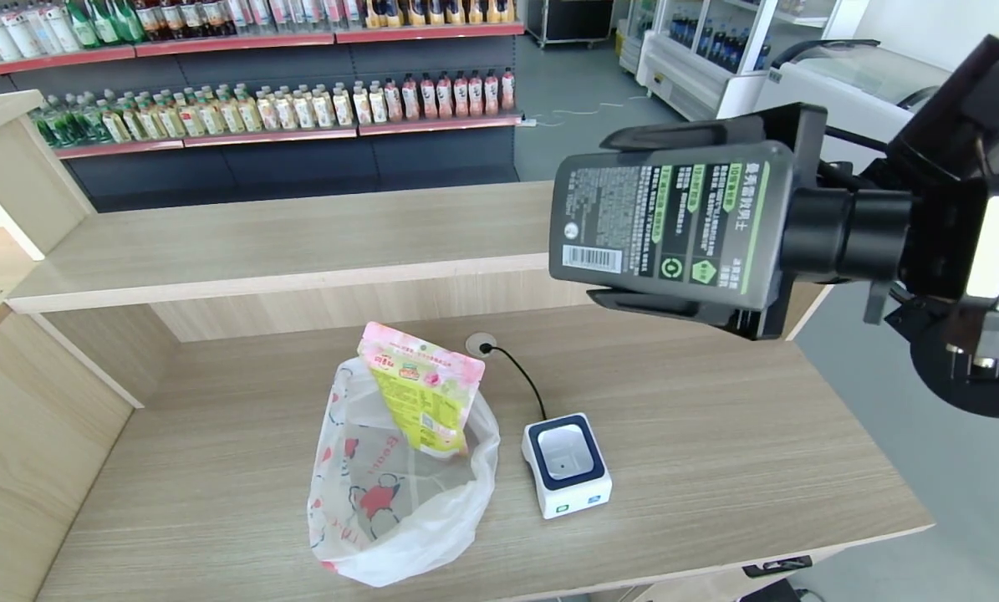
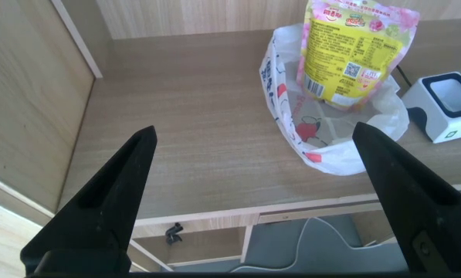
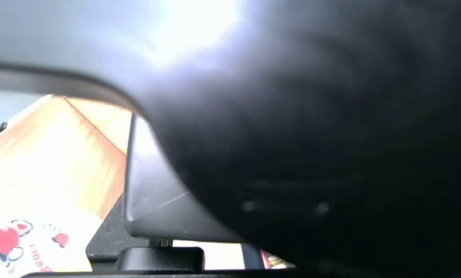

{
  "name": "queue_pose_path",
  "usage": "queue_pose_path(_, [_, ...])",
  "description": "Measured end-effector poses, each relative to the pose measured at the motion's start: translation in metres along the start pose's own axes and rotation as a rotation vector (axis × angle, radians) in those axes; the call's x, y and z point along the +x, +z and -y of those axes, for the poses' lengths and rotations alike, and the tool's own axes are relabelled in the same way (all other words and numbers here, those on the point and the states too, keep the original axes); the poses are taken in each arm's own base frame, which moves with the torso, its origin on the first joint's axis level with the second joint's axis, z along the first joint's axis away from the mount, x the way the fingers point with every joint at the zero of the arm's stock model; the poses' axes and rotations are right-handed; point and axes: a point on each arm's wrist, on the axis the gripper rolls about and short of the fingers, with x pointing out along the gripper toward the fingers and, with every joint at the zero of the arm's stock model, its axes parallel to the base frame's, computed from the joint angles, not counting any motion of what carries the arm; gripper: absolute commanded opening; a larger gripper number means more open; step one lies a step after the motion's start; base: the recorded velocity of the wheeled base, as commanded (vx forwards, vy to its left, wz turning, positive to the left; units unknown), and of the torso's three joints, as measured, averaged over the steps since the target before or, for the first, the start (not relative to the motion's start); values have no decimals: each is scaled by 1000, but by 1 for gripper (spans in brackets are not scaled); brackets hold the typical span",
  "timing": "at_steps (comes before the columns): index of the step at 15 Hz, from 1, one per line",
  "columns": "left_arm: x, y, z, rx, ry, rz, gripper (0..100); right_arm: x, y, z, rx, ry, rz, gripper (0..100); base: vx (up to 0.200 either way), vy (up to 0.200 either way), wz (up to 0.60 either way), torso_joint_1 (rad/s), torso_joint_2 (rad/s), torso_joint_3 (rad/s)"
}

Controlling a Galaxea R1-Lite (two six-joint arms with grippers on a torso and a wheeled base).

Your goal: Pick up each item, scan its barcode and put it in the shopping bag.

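Dark grey flat-sided bottle (image 1: 670, 221), held sideways (white barcode (image 1: 591, 258), green-striped label (image 1: 704, 213)).

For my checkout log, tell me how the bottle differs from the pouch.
The bottle is dark grey; the pouch is pink and yellow-green. The bottle lies sideways in the air, gripped by the right claw; the pouch stands tilted in the bag. Both carry printed labels.
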Motion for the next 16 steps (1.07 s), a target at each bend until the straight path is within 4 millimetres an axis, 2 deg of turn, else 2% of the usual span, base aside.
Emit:
queue_pose_path(4, [0, 0, 0, 0, 0, 0, 100, 9, 25, -6, 15, 11, 49, 0, 0, 0, 0, 0, 0, 0])
queue_pose_path(8, [0, 0, 0, 0, 0, 0, 100, 35, 46, -9, -15, -24, 110, 0, 0, 0, 0, 0, 0, 0])
queue_pose_path(11, [0, 0, 0, 0, 0, 0, 100, 47, 47, -13, -13, -41, 124, 0, 0, 0, 0, 0, 0, 0])
queue_pose_path(16, [0, 0, 0, 0, 0, 0, 100, 53, 44, -19, 0, -34, 138, 0, 0, 0, 0, 0, 0, 0])
